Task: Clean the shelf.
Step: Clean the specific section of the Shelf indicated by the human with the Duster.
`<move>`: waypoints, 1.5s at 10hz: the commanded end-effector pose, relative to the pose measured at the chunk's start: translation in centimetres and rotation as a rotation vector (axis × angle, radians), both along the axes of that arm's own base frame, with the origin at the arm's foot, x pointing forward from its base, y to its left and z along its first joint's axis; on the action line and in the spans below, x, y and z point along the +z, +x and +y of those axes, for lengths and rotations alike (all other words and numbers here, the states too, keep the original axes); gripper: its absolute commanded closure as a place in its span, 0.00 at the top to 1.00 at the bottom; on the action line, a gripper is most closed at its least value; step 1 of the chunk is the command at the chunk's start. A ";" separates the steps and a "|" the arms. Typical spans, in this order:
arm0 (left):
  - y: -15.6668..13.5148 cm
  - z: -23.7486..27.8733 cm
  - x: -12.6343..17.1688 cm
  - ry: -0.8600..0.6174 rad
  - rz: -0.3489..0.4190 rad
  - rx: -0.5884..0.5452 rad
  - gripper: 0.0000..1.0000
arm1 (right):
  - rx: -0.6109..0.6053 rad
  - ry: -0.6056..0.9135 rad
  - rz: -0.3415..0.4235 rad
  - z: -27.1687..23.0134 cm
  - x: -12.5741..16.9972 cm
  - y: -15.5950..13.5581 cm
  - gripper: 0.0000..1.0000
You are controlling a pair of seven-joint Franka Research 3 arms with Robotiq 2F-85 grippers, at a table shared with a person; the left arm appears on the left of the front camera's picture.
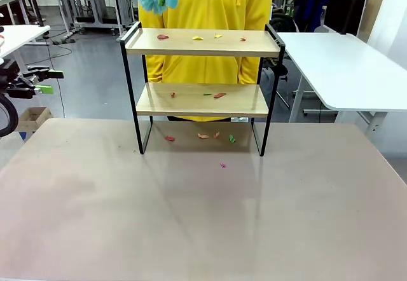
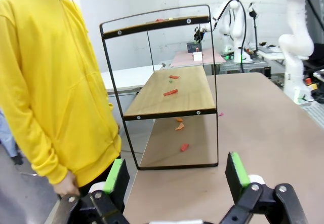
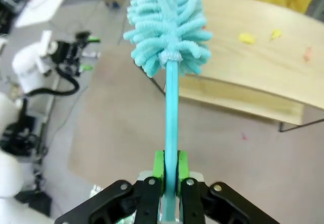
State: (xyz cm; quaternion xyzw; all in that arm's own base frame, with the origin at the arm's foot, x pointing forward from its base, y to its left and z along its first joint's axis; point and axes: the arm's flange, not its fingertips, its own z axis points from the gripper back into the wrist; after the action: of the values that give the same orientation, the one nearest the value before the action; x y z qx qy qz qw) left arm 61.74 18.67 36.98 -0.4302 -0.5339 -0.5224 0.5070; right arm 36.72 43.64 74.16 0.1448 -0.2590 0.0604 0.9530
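Front view: scraps litter shelf and table; left jaws gape empty, right jaws clamp duster.

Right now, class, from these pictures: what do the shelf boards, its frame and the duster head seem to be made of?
Shelf boards: light wood or wood-look laminate, matte, with faint grain. Frame: probably metal, thin black bars, satin paint. Duster head: soft turquoise chenille-like fibre, fuzzy strands; its handle looks like smooth plastic.

Bright even light, soft shelf shadow on table, wide-angle wrist-view bending.
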 end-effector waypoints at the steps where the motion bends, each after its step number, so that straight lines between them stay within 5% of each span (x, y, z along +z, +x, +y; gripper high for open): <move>1: -0.1 -0.1 0.2 0.001 -0.002 -0.003 1.00 | -0.075 -0.025 0.054 5.5 2.5 1.6 0.13; 5: -0.1 -0.1 0.2 0.001 -0.002 -0.003 1.00 | -0.137 0.007 0.129 6.6 0.8 2.6 0.13; 10: -0.1 -0.1 0.2 0.001 -0.002 -0.003 1.00 | -0.125 -0.041 0.281 6.5 -5.6 4.1 0.13; 15: -0.1 -0.1 0.2 0.001 -0.002 -0.003 1.00 | -0.108 -0.051 0.244 6.7 -6.0 4.6 0.13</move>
State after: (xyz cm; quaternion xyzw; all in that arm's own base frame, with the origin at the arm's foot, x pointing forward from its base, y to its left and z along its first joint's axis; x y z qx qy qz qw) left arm 61.75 18.67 36.99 -0.4302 -0.5338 -0.5224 0.5070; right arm 41.27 50.30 68.20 0.1124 -0.1471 -0.0022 0.9827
